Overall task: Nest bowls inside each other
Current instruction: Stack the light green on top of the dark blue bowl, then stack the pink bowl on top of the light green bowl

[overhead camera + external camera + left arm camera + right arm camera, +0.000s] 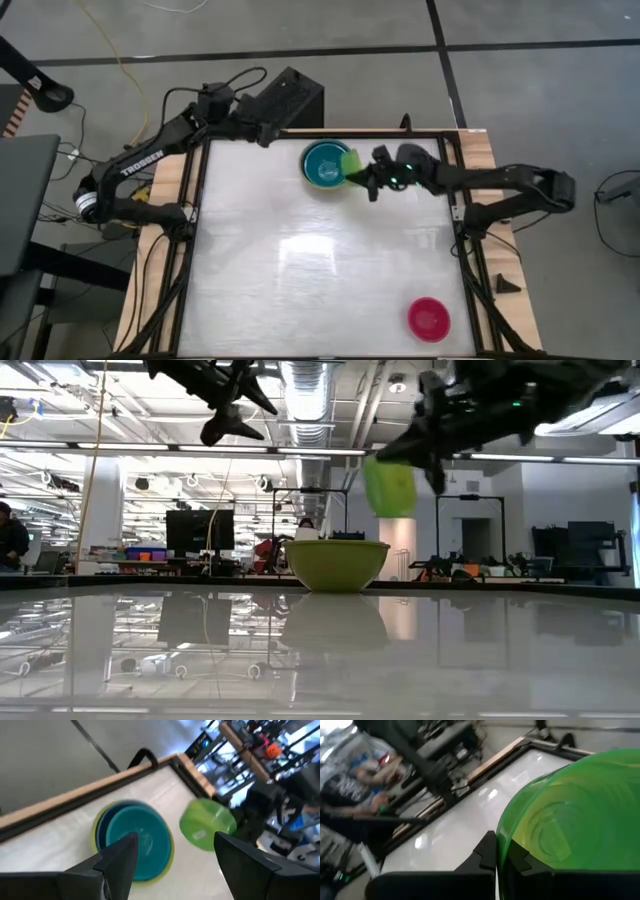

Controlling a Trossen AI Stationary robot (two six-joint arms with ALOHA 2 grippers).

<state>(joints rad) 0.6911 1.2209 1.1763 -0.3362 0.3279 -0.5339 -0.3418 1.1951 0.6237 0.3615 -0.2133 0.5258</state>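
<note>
At the table's far edge stands a stack of bowls [325, 165]: a teal bowl [137, 840] sits in a dark blue one, inside the olive-green bowl [337, 565]. Right beside the stack, on its right, a small bright green bowl [352, 163] hangs tilted in the air, with my right gripper [362, 178] shut on it. A magenta-pink bowl [429, 318] rests on its base near the table's near right corner. My left gripper [266, 134] hovers open at the far edge, to the left of the stack and above it, holding nothing. My right gripper pinches the bright green bowl's wall at the rim [503, 845], one finger outside [487, 854] and the other on the bowl's inner side. It comes in roughly level from the table's right. The bowl is lifted clear and tipped on its side, above and beside the stack.
The white tabletop [300, 270] is bounded by a black frame with wooden edges. A black box [290, 98] and cables lie just beyond the far edge, behind my left arm.
</note>
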